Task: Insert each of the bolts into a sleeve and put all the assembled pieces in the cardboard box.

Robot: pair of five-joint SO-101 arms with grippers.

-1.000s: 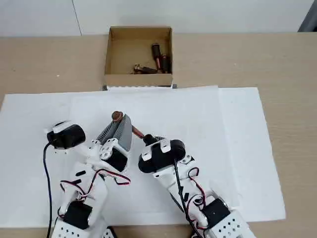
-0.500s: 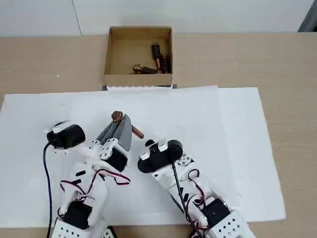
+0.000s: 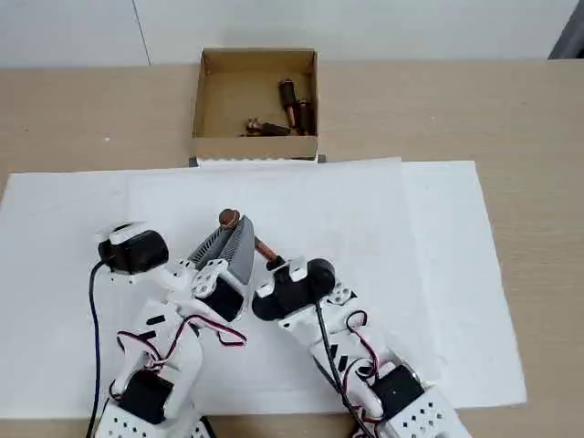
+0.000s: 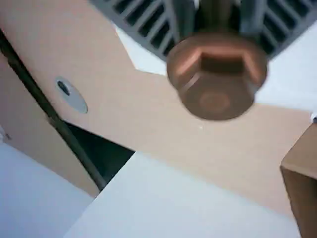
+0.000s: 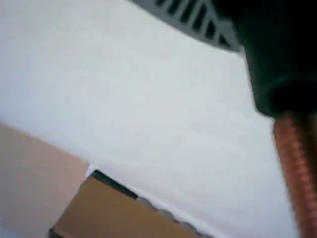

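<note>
Currently the left hand point(image 3: 234, 230) clamps the bolt point(image 3: 228, 218) just behind its hex head, above the white sheet point(image 3: 411, 237). The right hand point(image 3: 278, 266) grips the dark sleeve point(image 5: 277, 54), which meets the bolt's threaded end.

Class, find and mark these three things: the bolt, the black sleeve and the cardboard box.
bolt point(image 4: 215, 74), left wrist view, on its hexagonal head.
black sleeve point(image 5: 285, 84), right wrist view, on its side.
cardboard box point(image 3: 255, 146), high view, on its front wall.
</note>
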